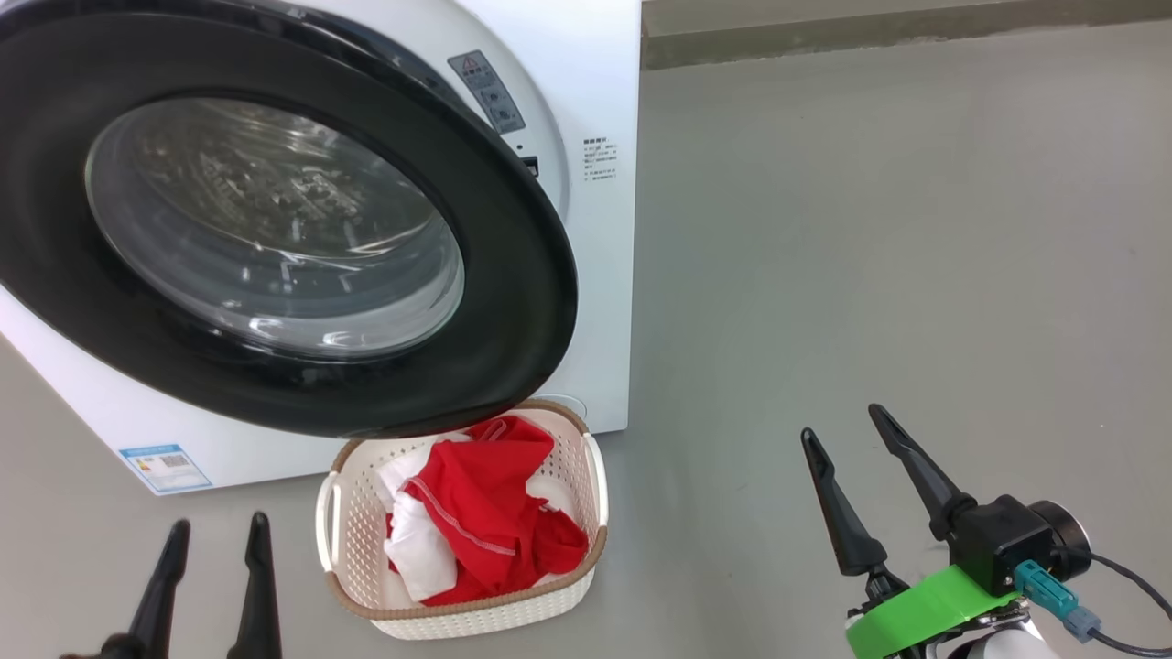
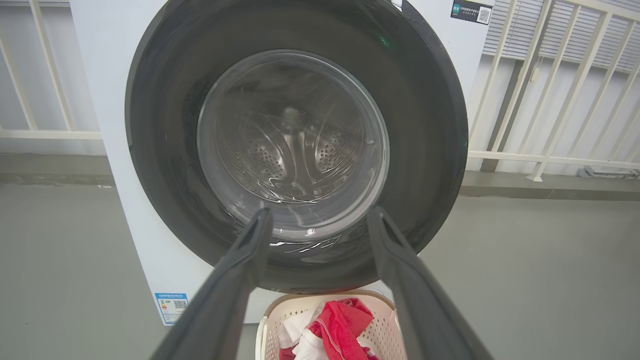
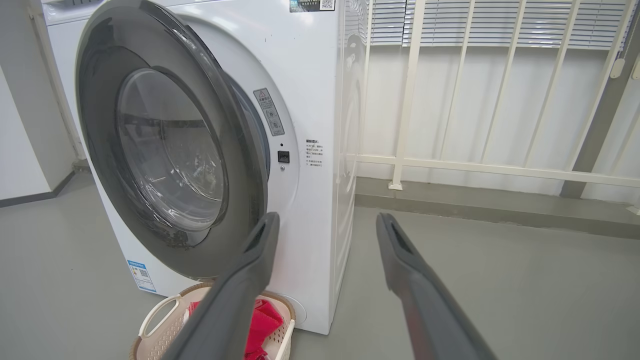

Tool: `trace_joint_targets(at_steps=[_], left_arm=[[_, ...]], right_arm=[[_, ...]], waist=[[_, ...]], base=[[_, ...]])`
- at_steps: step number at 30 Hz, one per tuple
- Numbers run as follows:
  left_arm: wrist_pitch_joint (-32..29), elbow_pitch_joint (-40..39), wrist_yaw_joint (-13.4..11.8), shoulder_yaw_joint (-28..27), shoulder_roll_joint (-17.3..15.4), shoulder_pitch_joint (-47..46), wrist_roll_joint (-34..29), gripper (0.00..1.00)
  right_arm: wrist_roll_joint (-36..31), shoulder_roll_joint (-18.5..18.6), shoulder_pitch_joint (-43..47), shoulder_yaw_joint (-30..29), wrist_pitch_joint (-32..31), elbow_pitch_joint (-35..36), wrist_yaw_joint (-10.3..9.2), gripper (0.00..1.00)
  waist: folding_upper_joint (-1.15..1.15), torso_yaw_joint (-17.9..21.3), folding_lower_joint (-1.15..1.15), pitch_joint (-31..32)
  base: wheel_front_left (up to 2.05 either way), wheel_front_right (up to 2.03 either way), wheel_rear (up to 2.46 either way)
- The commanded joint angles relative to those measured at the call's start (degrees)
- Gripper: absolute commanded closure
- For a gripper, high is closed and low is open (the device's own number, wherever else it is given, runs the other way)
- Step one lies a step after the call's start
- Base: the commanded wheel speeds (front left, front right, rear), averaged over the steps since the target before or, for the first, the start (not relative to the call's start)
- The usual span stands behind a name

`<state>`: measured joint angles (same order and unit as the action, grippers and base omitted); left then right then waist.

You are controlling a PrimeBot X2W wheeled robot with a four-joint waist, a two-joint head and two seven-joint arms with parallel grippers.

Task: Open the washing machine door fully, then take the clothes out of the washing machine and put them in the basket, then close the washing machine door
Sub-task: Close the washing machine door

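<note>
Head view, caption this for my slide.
Clothes in the basket, washing machine door ajar, left gripper and right gripper open.

A white railing [image 3: 406, 100] stands at the back. Under the railing is a low grey step [image 3: 475, 205], then smooth grey floor [image 3: 500, 280]. Behind the railing hang white blinds [image 3: 500, 22].

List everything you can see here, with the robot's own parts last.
washing machine: one, white, on the floor at left
door: one, black rim and clear glass, machine's front, ajar
basket: one, cream with brown rim, floor below the door
clothes: small heap, red and white, in the basket
sticker: one, blue, low on the machine's front
railing: one, white, beyond the machine
floor: one, grey, all around
left gripper: one, dark, open, empty, left of basket
right gripper: one, dark, open, empty, right of basket
</note>
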<state>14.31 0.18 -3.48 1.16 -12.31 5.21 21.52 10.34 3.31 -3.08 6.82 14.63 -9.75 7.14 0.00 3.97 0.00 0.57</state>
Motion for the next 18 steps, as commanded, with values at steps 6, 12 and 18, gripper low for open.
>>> trace_joint_targets(at_steps=[6,12,18], left_arm=[[0.68,0.56,1.92,-4.4,1.39,0.35,-2.57,0.0],[0.68,1.65,3.36,-5.58,2.49,0.23,-4.02,0.0],[0.68,2.07,4.49,-6.82,3.52,0.25,-5.06,0.0]], right_arm=[[-0.15,0.32,0.06,0.92,0.37,1.48,0.35,0.0],[-0.13,0.26,0.4,0.75,0.37,1.56,0.35,0.0],[-0.22,0.32,0.4,0.65,0.37,1.66,0.35,0.0]], waist=[[0.0,0.01,0.0,0.92],[0.0,-0.34,0.0,1.22],[0.0,-0.59,0.0,1.16]], base=[[0.0,0.0,0.0],[0.0,0.0,0.0],[0.0,0.0,0.0]])
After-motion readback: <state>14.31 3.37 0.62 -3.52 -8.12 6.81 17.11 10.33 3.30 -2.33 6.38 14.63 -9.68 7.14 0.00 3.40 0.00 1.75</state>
